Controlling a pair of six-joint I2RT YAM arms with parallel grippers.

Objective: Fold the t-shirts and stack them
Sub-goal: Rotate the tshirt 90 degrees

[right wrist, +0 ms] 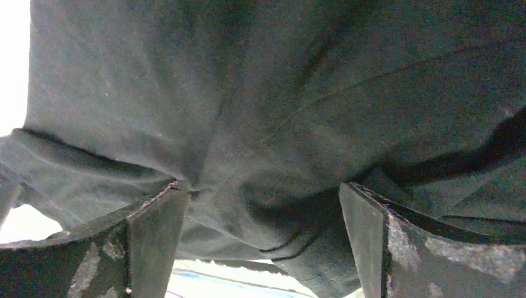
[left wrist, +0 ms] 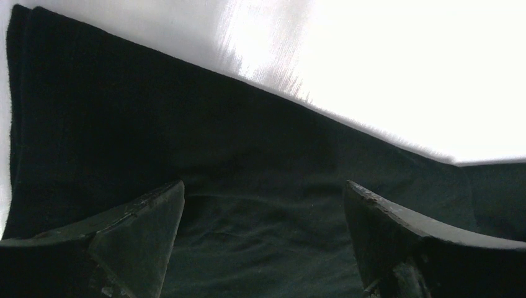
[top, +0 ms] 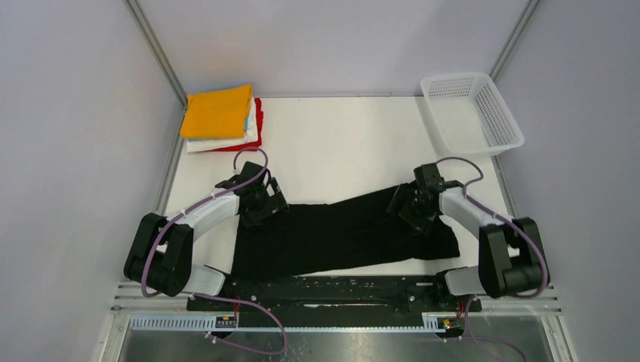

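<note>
Top external: my left gripper [top: 262, 205] and right gripper [top: 410, 208] — fingers spread wide — at the far edge of the black t-shirt [top: 340, 234]; folding it, I judge — next, pinch there.

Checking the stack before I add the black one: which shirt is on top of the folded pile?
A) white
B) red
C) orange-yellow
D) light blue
C: the orange-yellow shirt lies uppermost, and the other colours show only as edges beneath it.
</note>
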